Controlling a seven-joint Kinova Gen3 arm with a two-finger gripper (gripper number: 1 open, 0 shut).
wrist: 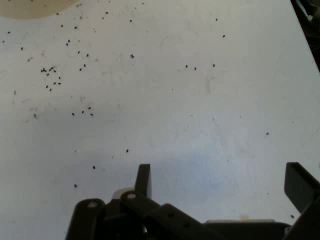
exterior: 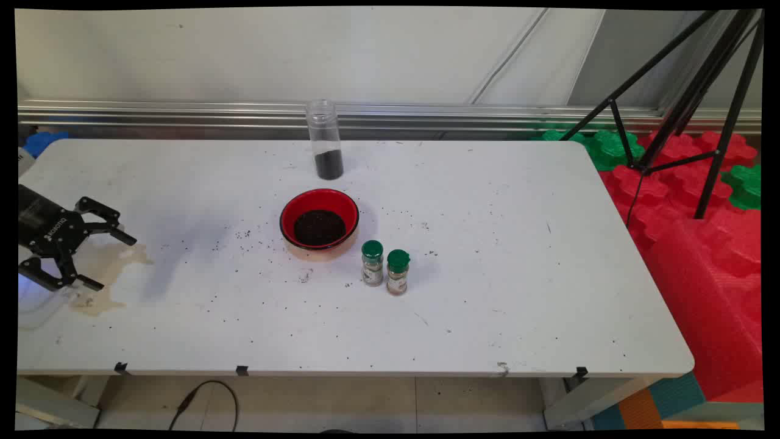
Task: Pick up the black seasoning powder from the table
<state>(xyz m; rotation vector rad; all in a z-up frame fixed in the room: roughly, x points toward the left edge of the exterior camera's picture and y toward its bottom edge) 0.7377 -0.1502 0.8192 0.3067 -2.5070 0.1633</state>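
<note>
Hovering at the far left of the table (exterior: pixel 499 201), your gripper (exterior: pixel 103 253) is standing wide open with nothing between its fingers (wrist: pixel 143 180); the hand view is showing only bare white tabletop and scattered dark specks (wrist: pixel 50 75) ahead of it. You are sitting just over the gripper's pale brownish shadow (exterior: pixel 103 271) on the surface. The fingers are pointing rightward across the table, toward the middle.

Moving right, you are meeting a loose trail of specks and then the red bowl (exterior: pixel 319 225), which is well apart from your hand and is holding a dark granular fill. Everything else is lying to the right of the gripper too, so the one relation that matters is simple: all the objects are lying away from your open jaws along the table's long direction, with clear surface between.

Behind the bowl, nearer the wall, a tall clear jar (exterior: pixel 325 140) is standing upright with no lid showing and a dark layer at its bottom. Just right of the bowl and slightly nearer the camera, two small spice jars (exterior: pixel 385 268) with green caps are standing upright side by side, close together, possibly touching. Further right, off the table, red and green foam blocks (exterior: pixel 682 201) and a black tripod (exterior: pixel 682 110) are filling the corner.
</note>
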